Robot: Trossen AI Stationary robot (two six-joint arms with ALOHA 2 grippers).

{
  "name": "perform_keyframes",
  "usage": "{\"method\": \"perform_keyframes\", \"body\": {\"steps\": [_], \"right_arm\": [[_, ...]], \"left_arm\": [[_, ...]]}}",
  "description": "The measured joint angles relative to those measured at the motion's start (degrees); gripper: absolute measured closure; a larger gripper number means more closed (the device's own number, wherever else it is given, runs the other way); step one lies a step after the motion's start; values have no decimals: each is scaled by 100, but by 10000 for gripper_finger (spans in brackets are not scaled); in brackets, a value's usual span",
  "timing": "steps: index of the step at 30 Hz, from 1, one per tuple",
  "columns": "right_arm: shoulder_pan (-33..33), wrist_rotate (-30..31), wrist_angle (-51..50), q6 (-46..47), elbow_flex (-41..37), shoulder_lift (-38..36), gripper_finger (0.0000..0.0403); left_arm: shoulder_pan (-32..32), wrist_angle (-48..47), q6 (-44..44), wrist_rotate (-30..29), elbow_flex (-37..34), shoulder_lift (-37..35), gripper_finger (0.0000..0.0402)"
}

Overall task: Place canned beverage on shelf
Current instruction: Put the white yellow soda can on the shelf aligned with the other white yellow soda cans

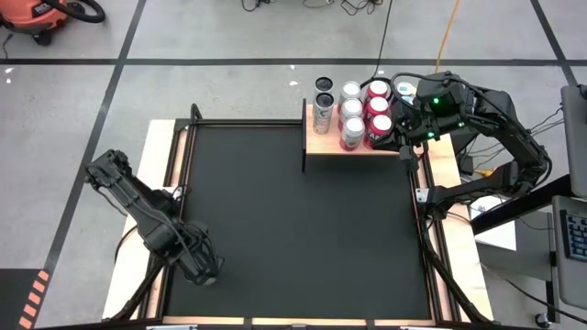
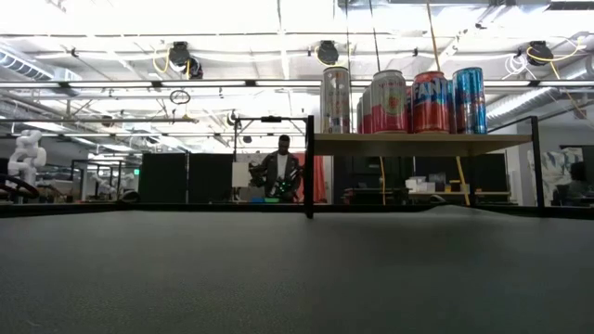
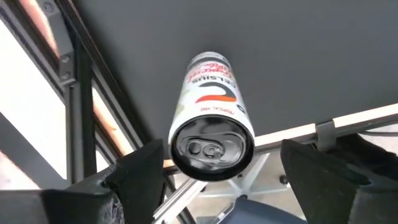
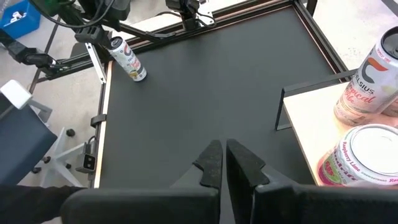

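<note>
Beyond the parted fingers (image 3: pixel 146 168) of the left gripper (image 3: pixel 214 180) sits a white Celsius can (image 3: pixel 211 121), label reading "CELSIUS", on the table near its near-left corner; it is not held. At the far right edge, the shelf (image 1: pixel 323 144) carries more cans: another Celsius can (image 4: pixel 362 87), a can marked "Raspberry Lime" (image 4: pixel 364 158), a red Fanta can (image 2: pixel 430 100) and a blue can (image 2: pixel 469 99). Beside them, the right gripper (image 4: pixel 224 160) is clenched, grasping nothing.

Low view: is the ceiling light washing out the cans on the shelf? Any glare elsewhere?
Low view: ceiling lights glare behind, but the cans on the shelf read clearly. High view: only small glints on the floor. Left wrist view: the can has an evenly lit lid.
</note>
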Motion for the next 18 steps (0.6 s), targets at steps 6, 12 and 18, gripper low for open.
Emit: {"method": "perform_keyframes", "body": {"steps": [6, 12, 18], "right_arm": [[0, 0, 11, -15, 0, 0, 403], [0, 1, 11, -56, 0, 0, 403], [0, 2, 11, -58, 0, 0, 403]], "left_arm": [[-64, 527, -104, 219, -400, 4, 86], [-69, 810, -113, 284, -745, 7, 86], [-71, 1116, -113, 309, -989, 11, 86]]}}
